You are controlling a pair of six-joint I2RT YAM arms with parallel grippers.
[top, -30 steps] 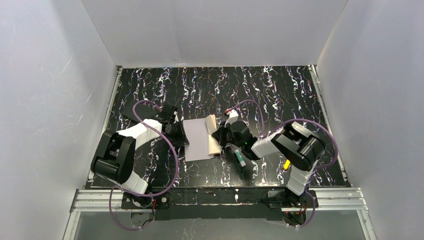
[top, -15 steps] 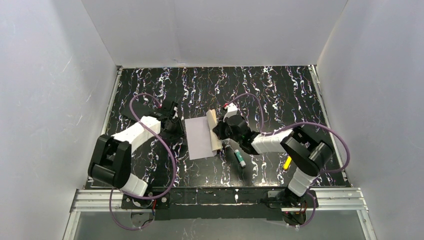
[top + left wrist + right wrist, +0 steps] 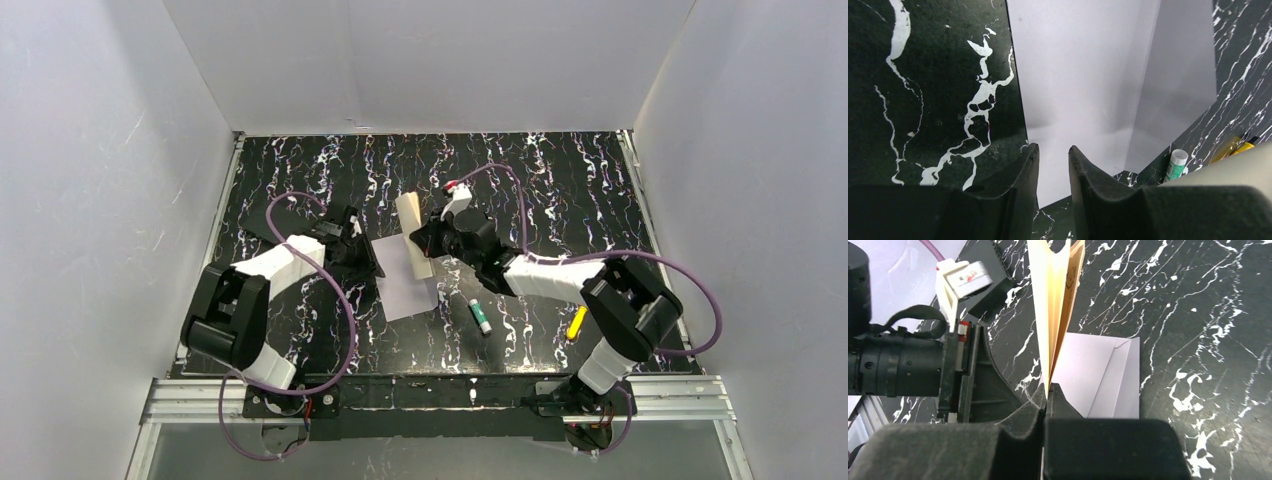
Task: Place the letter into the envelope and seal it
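right end effector [image 3: 1046, 391] pinches the letter [image 3: 1052, 300] upright, the envelope [image 3: 1085, 375] lying just beyond it, likely for insertion; left end effector [image 3: 1053, 155], narrowly parted, hovers just over the envelope's edge.

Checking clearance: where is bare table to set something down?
Free: the far strip of table along the back wall, and the near edge in front of the envelope. Crowded: the middle, with left gripper, right gripper pinching the letter, green-capped tube, yellow item.

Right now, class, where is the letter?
Top view, table centre: the letter is pinched on edge, folded, in the right gripper, over the right side of the envelope.
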